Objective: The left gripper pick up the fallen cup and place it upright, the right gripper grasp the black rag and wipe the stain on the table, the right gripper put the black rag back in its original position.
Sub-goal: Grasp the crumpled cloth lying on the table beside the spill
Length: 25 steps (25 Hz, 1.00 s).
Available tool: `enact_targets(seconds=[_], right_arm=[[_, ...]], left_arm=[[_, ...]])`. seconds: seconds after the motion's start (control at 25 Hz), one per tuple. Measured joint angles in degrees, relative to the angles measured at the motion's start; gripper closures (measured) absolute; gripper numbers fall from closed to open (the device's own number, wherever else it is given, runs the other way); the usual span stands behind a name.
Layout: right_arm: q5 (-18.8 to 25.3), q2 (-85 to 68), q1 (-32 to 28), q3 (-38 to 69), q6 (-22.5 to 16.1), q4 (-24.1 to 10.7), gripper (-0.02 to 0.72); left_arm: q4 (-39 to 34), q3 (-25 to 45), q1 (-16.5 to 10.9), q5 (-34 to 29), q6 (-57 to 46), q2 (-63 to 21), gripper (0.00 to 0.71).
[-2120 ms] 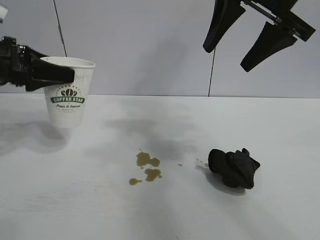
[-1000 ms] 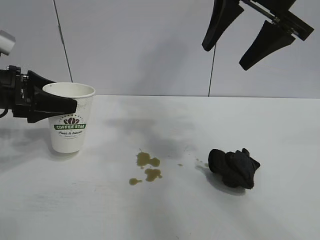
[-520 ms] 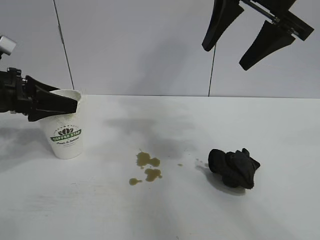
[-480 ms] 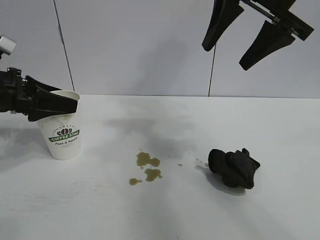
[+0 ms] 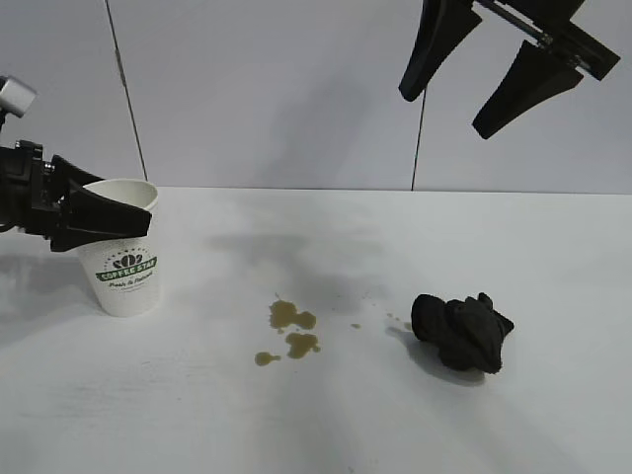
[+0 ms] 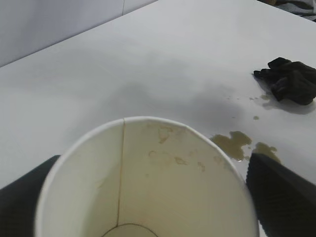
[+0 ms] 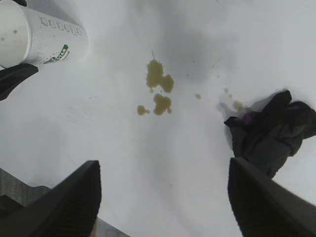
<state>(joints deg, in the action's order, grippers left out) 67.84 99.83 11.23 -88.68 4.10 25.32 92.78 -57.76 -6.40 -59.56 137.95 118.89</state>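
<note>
Left end effector sits at the cup's rim with its two fingers pressed against the cup on either side of the mouth; from my left wrist view I can see no clear gap between either finger and the paper, so I read it as still clamped, not let go. The cup stands upright on the tabletop at the exterior view's left side, logo facing the camera, well apart from the spill.

By my judgement the first step is nearly done: the cup is on its base but not yet freed. The stain, a few olive-brown blots near the middle, is untouched, and the black rag lies bunched to the right of it, not yet grasped. So the wiping and the rag's return are both left.

Right end effector hangs high above the rag's side of the tabletop, fingers apart and empty.

My left wrist view looks down into the cup and shows brownish marks on its inner wall, which the exterior view cannot see. My right wrist view shows small droplets trailing from the stain to the rag's edge. Only the exterior view shows how high the right arm hangs.
</note>
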Motion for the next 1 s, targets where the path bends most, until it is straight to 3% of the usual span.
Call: enact_targets(seconds=[0.36, 0.72, 1.0], right_arm=[[0.00, 0.00, 0.00, 0.00, 0.00, 0.00, 0.209], [0.00, 0.00, 0.00, 0.00, 0.04, 0.00, 0.209], [-0.08, 0.00, 0.00, 0.00, 0.04, 0.00, 0.209]], left_arm=[[-1.82, 0.00, 0.00, 2.58, 1.64, 0.00, 0.017], [-8.41, 0.00, -0.13, 5.04, 1.64, 0.00, 0.016], [-16.05, 0.00, -3.00, 14.22, -3.93, -0.58, 0.016]])
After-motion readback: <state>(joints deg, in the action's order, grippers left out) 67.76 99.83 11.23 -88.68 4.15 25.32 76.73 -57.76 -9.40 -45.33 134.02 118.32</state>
